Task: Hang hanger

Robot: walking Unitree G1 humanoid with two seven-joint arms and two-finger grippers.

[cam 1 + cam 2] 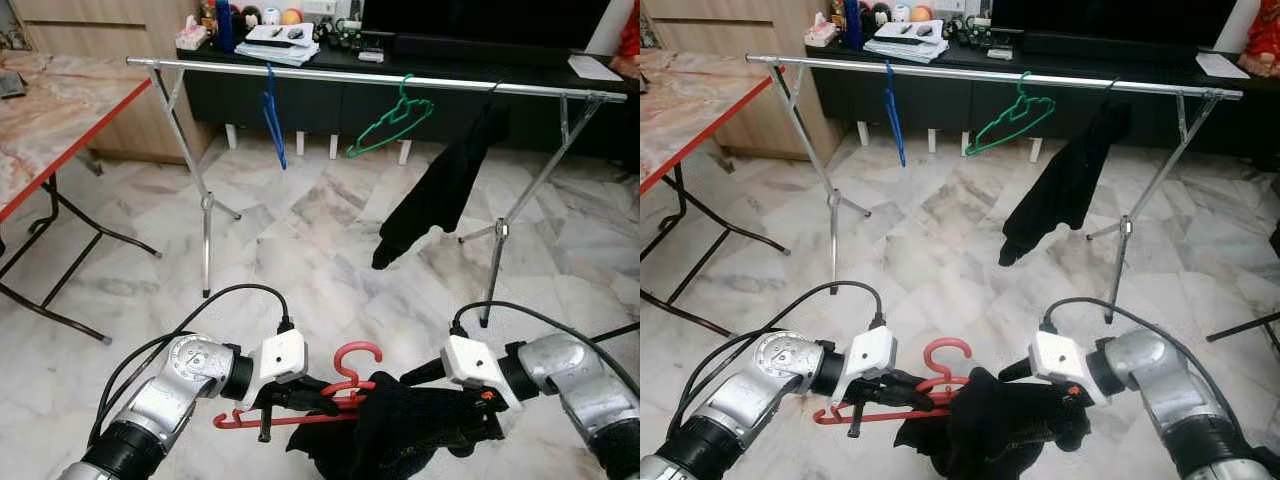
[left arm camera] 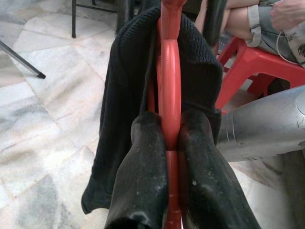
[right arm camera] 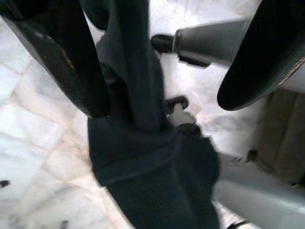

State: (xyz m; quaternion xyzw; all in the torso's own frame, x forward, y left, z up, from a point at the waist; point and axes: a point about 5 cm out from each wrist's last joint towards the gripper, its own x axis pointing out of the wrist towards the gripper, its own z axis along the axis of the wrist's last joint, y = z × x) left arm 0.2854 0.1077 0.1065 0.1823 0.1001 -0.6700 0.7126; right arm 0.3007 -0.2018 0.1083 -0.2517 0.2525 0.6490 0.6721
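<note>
Left gripper [image 2: 169,143] fingers clamp the red hanger [image 1: 345,385]; right gripper [image 3: 157,62] fingers spread wide around the black garment [image 1: 400,430], open floor [image 1: 300,250] before the rail [image 1: 330,74].

- A home living room, with a polished marble tile floor [image 1: 300,230].
- A metal clothes rack [image 1: 380,78] stands there, bearing a blue hanger [image 1: 273,120], a green hanger [image 1: 392,120] and a black garment [image 1: 440,190].
- Behind it runs a dark TV cabinet [image 1: 330,75] cluttered with household odds and ends.
- A folding table [image 1: 50,110] stands beside wooden cupboards [image 1: 110,30].

Head eyes look down at the rack [image 1: 380,78]; wrist views sit close.
</note>
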